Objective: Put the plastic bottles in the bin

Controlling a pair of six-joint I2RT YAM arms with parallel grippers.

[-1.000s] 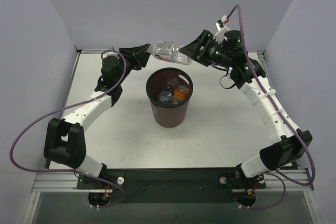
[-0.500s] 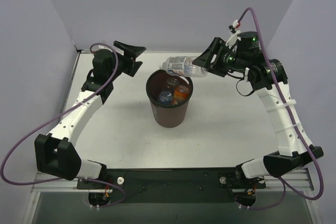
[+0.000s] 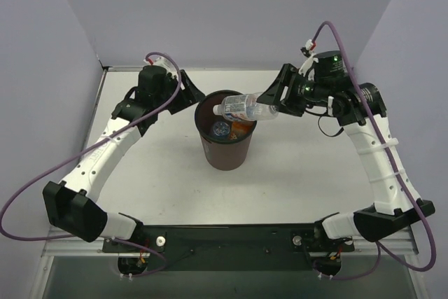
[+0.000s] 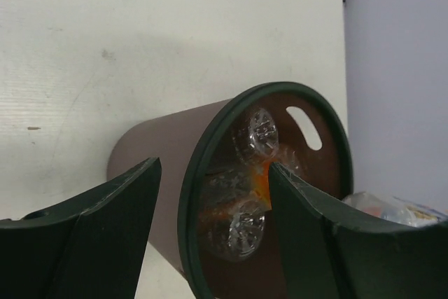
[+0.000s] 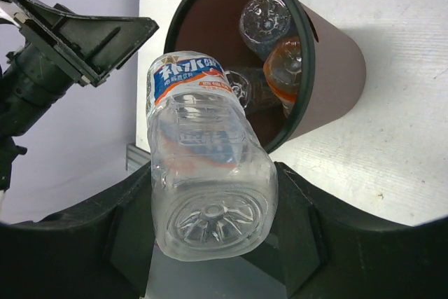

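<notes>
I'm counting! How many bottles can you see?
4. One bottle sits in the right gripper above the bin. Three are inside it: an orange bottle and two clear bottles. More may hide underneath.

We see the left arm (image 3: 105,150) and the right arm (image 3: 378,159), each of white tubular links and bulky black joint housings, on a black mounting rail (image 3: 231,237). A purple cable (image 3: 327,24) loops from the rail along each. Farthest from the rail, the left gripper (image 4: 213,164) has flat, dark wedge fingers (image 4: 91,236); a green light (image 3: 334,54) glows on the right wrist.
</notes>
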